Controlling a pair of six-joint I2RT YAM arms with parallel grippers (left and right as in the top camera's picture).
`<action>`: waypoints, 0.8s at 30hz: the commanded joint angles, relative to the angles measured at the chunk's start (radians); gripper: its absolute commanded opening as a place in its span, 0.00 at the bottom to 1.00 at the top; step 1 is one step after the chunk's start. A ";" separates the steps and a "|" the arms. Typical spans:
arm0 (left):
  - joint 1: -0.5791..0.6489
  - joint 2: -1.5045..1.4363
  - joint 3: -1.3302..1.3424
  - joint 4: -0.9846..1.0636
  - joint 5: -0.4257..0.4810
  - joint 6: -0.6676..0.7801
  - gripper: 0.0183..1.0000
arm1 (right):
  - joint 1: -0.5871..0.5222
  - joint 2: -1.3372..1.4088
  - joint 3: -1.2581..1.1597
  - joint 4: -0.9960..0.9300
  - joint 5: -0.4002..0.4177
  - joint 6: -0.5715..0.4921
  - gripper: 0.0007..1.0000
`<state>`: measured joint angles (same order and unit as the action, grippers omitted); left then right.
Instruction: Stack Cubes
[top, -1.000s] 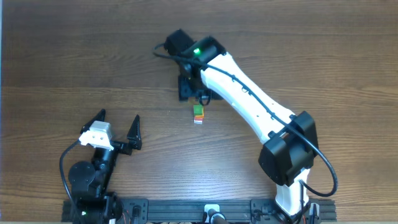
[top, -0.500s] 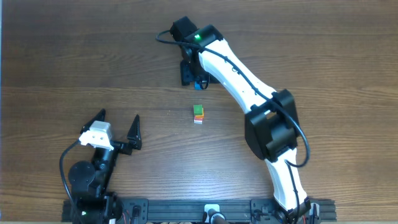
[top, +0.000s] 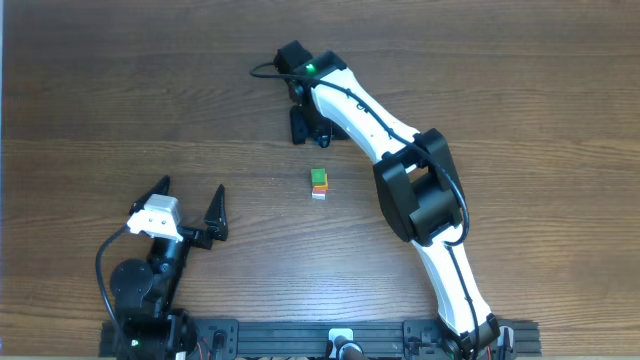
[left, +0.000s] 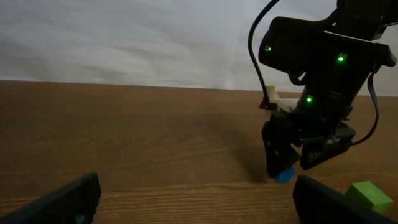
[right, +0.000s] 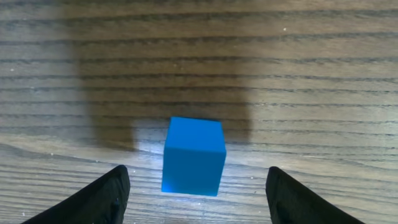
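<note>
Hovering right gripper (right: 196, 174) over blue cube (right: 193, 152), jaws spread, cube centred between them; left gripper (top: 192, 186) also spread, far off

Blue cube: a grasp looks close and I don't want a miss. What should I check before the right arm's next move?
1. Right jaws open: ok.
2. Blue cube centred between the right jaws: ok, by the right wrist view.
3. Right jaws low enough to grip it: cannot tell; the left wrist view suggests they are near the table.
4. Stack upright, green on top: ok.
5. Stack apart from the right arm: ok.
6. Left jaws away from cube and stack: ok, open near the left arm's base.
</note>
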<state>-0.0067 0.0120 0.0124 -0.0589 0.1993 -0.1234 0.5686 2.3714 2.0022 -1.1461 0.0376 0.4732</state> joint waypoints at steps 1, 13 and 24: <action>0.005 -0.005 -0.006 0.003 0.010 0.008 1.00 | -0.016 0.027 0.014 0.011 -0.003 -0.002 0.69; 0.005 -0.005 -0.006 0.003 0.010 0.008 1.00 | -0.018 0.043 0.014 0.029 -0.003 0.001 0.46; 0.005 -0.005 -0.006 0.003 0.010 0.008 1.00 | -0.018 0.043 0.014 0.028 -0.003 0.003 0.26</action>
<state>-0.0067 0.0120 0.0124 -0.0589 0.1997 -0.1234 0.5575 2.4069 2.0022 -1.1202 0.0364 0.4709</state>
